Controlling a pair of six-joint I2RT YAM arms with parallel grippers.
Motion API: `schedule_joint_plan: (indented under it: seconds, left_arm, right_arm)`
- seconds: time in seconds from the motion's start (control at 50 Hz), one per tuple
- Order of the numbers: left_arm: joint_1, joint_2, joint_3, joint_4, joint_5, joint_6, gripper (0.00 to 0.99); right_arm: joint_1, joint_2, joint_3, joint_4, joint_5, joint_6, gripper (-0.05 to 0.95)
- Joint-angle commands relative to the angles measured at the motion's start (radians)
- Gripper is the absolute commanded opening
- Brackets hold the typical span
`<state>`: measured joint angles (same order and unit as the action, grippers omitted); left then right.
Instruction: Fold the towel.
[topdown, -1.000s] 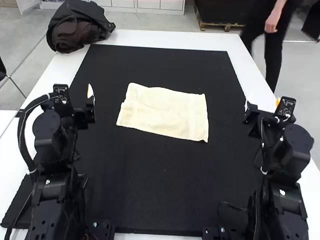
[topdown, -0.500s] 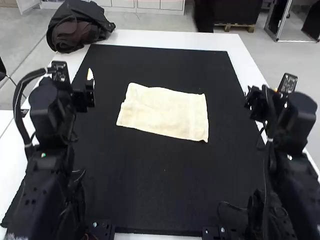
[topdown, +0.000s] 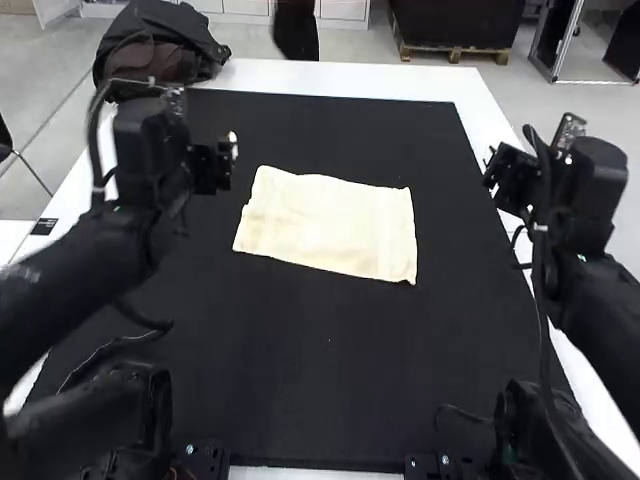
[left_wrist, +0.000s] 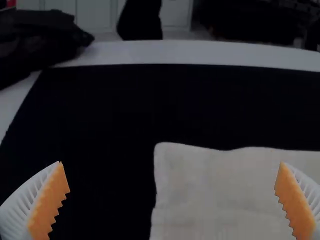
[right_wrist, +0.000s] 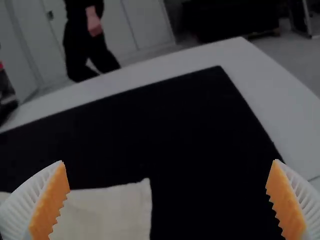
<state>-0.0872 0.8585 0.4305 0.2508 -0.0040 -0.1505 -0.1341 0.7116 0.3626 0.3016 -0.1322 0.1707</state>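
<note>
The cream towel (topdown: 328, 226) lies flat as a rough rectangle on the black mat, its left edge a little uneven; whether it is in layers I cannot tell. My left gripper (topdown: 230, 150) hangs in the air off the towel's far left corner. On the right, my right gripper (topdown: 490, 170) is held up beyond the towel's right side. In the left wrist view the left gripper (left_wrist: 171, 175) stands wide open, the towel (left_wrist: 215, 195) past its fingers. The right wrist view has the right gripper (right_wrist: 169, 172) wide open too, with a towel corner (right_wrist: 115, 210) beyond it.
A black mat (topdown: 330, 360) covers most of the white table (topdown: 350, 76). A dark bag (topdown: 190, 40) rests at the table's far left corner. Cables hang by both arms.
The left arm has swung up and to the right, bringing its gripper closer to the towel. The right arm has lifted and shifted slightly. The towel lies as before.
</note>
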Motion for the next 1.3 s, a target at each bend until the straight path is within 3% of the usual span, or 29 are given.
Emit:
schedule_joint_plan:
  seconds: [0.0,0.48,0.64,0.88,1.28]
  left_arm:
    - [-0.043,0.062,0.065,0.005,-0.019,-0.06,0.969]
    - [-0.054,0.323,0.178,0.061,-0.007,-0.061,0.969]
    - [-0.029,0.432,0.252,0.065,0.021,-0.061,0.97]
    - [0.041,0.567,0.356,0.067,0.079,-0.06,0.97]
    - [0.04,0.763,0.494,0.058,0.098,-0.064,0.97]
  right_arm:
    - [0.028,0.049,0.042,0.007,-0.012,0.02,0.91]
    - [0.103,0.328,0.173,0.016,-0.018,0.032,0.91]
    - [0.136,0.457,0.213,0.06,-0.02,0.033,0.91]
    - [0.168,0.654,0.288,0.123,-0.032,0.067,0.91]
    - [0.194,0.891,0.467,0.134,-0.046,0.082,0.91]
